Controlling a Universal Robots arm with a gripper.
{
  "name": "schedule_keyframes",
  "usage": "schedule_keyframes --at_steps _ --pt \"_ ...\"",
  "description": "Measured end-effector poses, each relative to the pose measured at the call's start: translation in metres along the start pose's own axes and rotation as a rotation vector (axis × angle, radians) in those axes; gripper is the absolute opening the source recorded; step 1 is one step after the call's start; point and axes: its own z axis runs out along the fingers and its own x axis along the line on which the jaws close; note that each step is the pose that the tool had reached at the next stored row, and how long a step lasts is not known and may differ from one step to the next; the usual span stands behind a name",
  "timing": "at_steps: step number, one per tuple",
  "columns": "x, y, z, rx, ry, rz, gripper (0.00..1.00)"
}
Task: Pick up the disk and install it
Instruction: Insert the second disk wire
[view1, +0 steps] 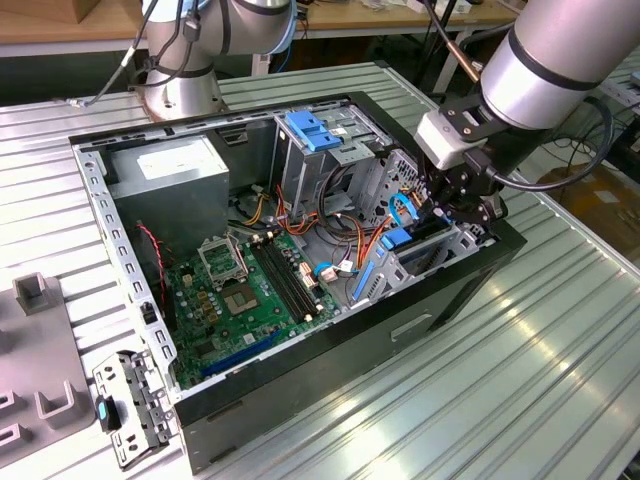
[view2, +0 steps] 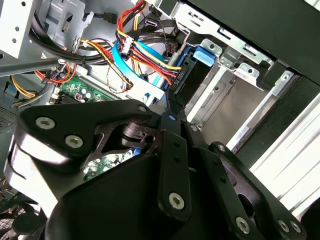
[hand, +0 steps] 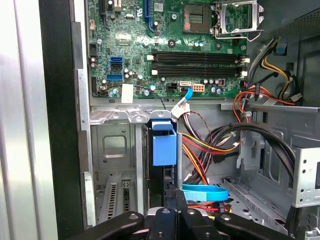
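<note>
Right now the gripper (view1: 445, 212) is down inside the open computer case (view1: 300, 372), at about 3 o'clock from the motherboard (view1: 255, 285) in the exterior view. Its black fingers (hand: 161, 197) are closed on nothing, near the edge of the disk (hand: 164, 144), which stands on edge in a slot of the grey drive bay (hand: 117, 150) at that end of the case. In the first wrist view I see the disk's blue carrier facing the motherboard (hand: 170, 55), with the dark slab of the drive running back towards the fingertips. In the second wrist view the gripper (view2: 172, 104) is near the same dark edge, and the disk (view2: 192, 75) ends in a blue tab beside the bay's metal walls.

A bundle of red, yellow and black cables (hand: 210, 145) lies just beside the disk, and a flat blue data cable (hand: 205, 192) loops close to the fingers.

In the exterior view the blue part of the disk (view1: 398, 238) shows at about 8 o'clock from the wrist. The grey power-supply box (view1: 165, 170) sits at about 10 o'clock from the motherboard, well apart from the gripper. The blue latch (view1: 315, 130) on the upper drive cage is at about 1 o'clock from the motherboard. The case rests on a ribbed metal table (view1: 520, 380), and a loose metal bracket (view1: 130, 410) lies on that table at about 8 o'clock from the case.
</note>
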Motion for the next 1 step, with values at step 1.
schedule_keyframes --at_steps 1 --pt "0.0000 0.0000 0.0000 0.0000 0.0001 0.000 0.11"
